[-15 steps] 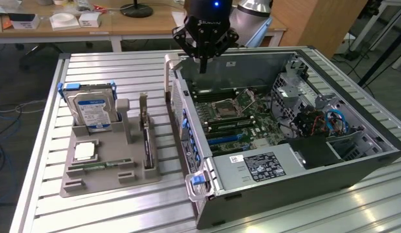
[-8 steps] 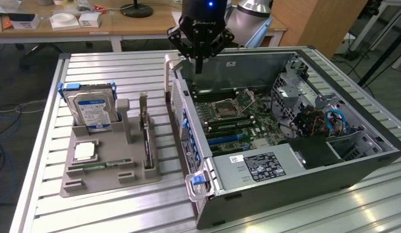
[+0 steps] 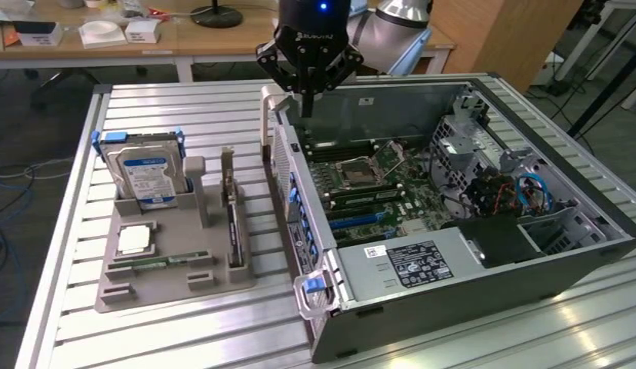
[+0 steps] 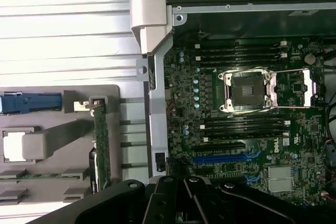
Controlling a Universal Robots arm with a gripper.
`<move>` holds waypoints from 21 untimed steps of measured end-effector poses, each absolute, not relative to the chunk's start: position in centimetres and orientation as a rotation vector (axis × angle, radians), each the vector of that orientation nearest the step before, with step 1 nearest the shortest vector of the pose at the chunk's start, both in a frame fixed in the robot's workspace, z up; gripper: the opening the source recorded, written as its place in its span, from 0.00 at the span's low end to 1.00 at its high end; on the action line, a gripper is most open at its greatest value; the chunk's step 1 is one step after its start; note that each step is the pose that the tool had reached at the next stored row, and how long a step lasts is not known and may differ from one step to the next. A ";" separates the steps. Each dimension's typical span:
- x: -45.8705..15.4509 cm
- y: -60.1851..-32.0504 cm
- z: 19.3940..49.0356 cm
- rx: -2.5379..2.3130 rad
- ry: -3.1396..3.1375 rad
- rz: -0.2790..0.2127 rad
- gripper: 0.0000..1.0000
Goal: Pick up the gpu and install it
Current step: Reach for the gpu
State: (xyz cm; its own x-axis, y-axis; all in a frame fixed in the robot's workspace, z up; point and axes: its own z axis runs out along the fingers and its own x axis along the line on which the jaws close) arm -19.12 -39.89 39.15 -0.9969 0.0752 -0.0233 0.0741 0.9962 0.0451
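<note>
Currently claw (image 3: 308, 108) clenched empty over PC case (image 3: 471, 300) edge; gpu (image 3: 231, 223) upright in tray (image 3: 143, 292).

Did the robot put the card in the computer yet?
Not yet. Nothing looks done: the gpu stands on edge in the grey holder, beside the open computer case. The gripper is shut and empty, above the case's far rim, away from the card. Picking the card up and fitting it onto the motherboard are both left.

The arm (image 3: 315, 14) hangs vertical, gripper (image 3: 305, 104) pointing straight down, jaws pressed together.
</note>
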 end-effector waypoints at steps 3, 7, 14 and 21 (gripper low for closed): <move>-19.5 -39.9 39.1 0.117 3.114 0.069 0.11; -20.0 -39.9 39.1 0.117 3.114 0.069 0.11; -20.8 -39.9 39.1 0.116 3.114 0.069 0.11; -21.6 -39.9 39.1 0.117 3.114 0.069 0.11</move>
State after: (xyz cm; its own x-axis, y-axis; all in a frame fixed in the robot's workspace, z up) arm -21.61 -39.88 39.11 -0.9969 0.0753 -0.0232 0.0742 0.9962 0.0451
